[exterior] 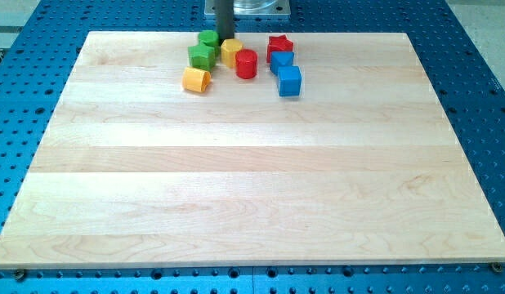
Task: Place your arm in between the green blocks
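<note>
Two green blocks sit near the view's top edge of the wooden board (252, 180): a green block (208, 38) farther up and a green star-like block (202, 56) just below it, touching or nearly so. My tip (225, 40) is directly right of the upper green block, close against it, and just above a yellow block (231, 52). The tip is beside the green pair, not between them.
A yellow cylinder (196, 79) lies below the green blocks. A red cylinder (246, 63) is right of the yellow block. A red star (279, 44), a blue block (282, 60) and a blue cube (289, 81) form a column farther right.
</note>
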### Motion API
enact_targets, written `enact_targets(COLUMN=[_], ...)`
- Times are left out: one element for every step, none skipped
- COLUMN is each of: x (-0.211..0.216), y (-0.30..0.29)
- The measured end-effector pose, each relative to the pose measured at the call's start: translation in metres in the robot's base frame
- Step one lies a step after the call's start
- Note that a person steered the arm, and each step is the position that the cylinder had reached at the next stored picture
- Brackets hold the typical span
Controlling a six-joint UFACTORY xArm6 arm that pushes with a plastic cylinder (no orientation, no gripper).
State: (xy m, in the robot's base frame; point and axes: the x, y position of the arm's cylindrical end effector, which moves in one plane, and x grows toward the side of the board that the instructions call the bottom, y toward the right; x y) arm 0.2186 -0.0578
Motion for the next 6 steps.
enact_targets(x=[0.029, 0.052, 0.067, 0.076, 0.088, 0.088], y=[-0.014, -0.017, -0.028, -0.064, -0.061, -0.061])
